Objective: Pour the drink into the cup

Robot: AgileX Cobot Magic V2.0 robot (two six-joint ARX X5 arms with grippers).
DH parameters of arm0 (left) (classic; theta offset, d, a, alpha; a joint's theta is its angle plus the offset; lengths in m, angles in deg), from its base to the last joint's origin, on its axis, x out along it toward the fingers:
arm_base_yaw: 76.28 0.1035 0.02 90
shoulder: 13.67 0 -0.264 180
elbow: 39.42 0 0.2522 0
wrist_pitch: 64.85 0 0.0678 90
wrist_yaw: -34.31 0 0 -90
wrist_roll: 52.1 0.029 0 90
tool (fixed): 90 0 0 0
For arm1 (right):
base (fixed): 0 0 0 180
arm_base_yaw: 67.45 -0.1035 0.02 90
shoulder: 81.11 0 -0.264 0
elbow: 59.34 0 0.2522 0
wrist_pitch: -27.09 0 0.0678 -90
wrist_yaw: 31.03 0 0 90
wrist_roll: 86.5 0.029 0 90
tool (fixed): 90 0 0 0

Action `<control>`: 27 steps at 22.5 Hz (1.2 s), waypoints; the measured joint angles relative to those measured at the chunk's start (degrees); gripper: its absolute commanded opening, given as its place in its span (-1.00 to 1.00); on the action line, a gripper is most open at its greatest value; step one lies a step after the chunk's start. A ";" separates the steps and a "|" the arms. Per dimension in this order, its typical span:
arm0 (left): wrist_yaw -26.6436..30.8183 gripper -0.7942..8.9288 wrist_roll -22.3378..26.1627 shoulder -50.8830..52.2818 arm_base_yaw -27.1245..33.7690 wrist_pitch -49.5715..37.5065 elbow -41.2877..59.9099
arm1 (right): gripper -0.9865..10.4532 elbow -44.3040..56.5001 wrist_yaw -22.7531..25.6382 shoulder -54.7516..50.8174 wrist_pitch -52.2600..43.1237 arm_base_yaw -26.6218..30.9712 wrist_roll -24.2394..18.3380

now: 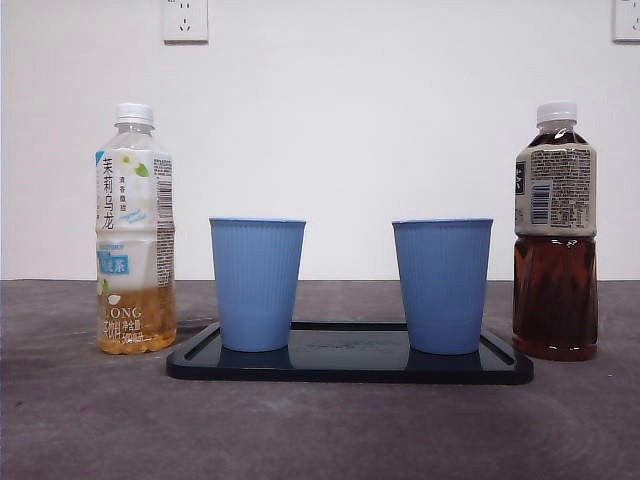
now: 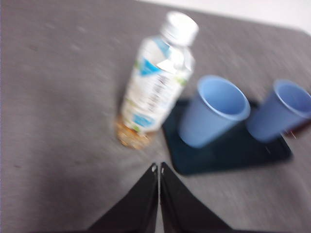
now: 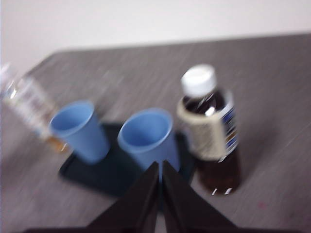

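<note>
Tray (image 1: 505, 362): black, flat on the grey table (image 1: 80, 420), at the centre of the front view.
Left cup (image 1: 257, 283): blue, ribbed, upright on the tray's 9 o'clock end; looks empty in the left wrist view.
Right cup (image 1: 441, 285): blue, upright on the tray's 3 o'clock end, well apart from the left cup.
Pale tea bottle (image 1: 134, 232): white cap on, upright on the table at 9 o'clock of the tray, just beside it; amber drink fills only its lowest part.
Dark tea bottle (image 1: 555, 235): white cap on, upright at 3 o'clock of the tray, just beside it; dark brown drink reaches past half height.
Left gripper (image 2: 157, 168): clenched, jaws pressed together with nothing between them, hanging above the table; the pale tea bottle lies at about 12 o'clock ahead of its tips, apart from them.
Right gripper (image 3: 158, 165): clenched and holding nothing, in the air; the right cup sits at 12 o'clock just past its tips, the dark tea bottle at about 2 o'clock.
Wall sockets (image 1: 185, 19): two, on the white wall behind.
</note>
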 measured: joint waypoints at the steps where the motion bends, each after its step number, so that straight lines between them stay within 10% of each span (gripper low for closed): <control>1: -1.40 -0.82 0.98 -0.96 0.00 0.94 -0.61 | -0.82 -0.55 -1.16 0.92 1.55 -0.02 -0.81; 10: -8.63 -0.82 6.34 -4.44 -0.81 4.61 -2.25 | -0.82 -2.64 -6.10 4.07 11.54 -2.05 -7.85; 16: -8.63 0.01 6.49 -4.44 -0.81 4.59 -2.25 | -0.18 -2.64 -5.86 4.07 11.52 -2.05 -7.85; 27: -8.63 0.01 6.80 -4.44 -0.81 4.59 -2.25 | -0.14 1.20 -1.07 4.00 6.43 -3.52 -3.06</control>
